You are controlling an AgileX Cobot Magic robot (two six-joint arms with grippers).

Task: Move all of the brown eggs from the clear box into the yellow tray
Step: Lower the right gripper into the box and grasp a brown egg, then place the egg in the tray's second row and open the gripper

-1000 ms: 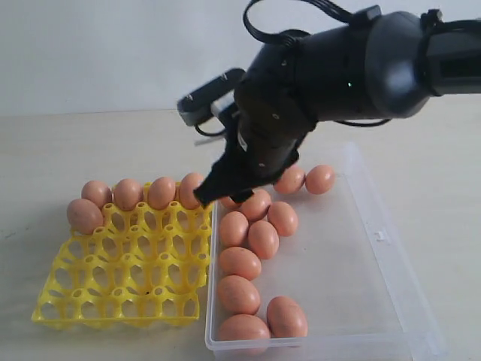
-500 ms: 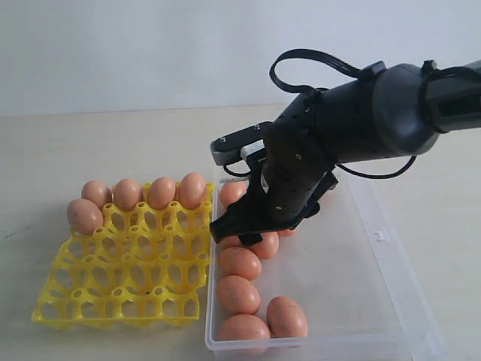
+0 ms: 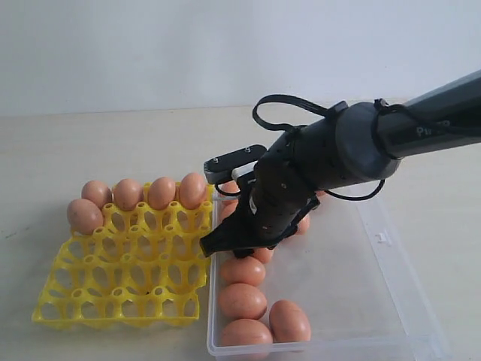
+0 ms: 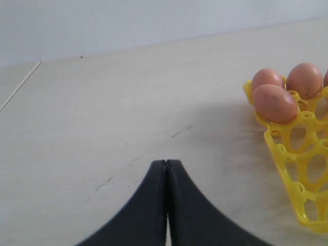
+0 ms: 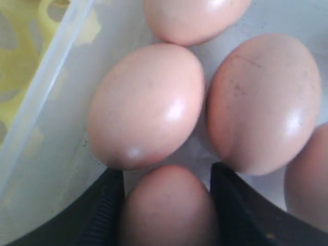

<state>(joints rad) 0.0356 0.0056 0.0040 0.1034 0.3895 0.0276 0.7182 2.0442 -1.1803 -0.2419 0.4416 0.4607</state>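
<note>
Right arm has dropped lower into the clear shallow plastic box [image 3: 353, 286]. Right gripper [image 5: 167, 171] clamps one smooth oval brown egg [image 5: 166, 212], a finger against each side, among the other brown eggs [image 3: 243, 301] on the box floor. Five eggs sit in the bright yellow plastic grid tray [image 3: 120, 278], just beside the box. Left gripper [image 4: 166, 169] is closed and empty over the beige table [image 4: 102, 102].

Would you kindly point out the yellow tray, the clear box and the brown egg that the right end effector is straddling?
yellow tray [image 3: 113, 320]: exterior view, front rim.
clear box [image 3: 353, 286]: exterior view, bare floor.
brown egg [image 5: 166, 205]: right wrist view, middle of its visible shell.
</note>
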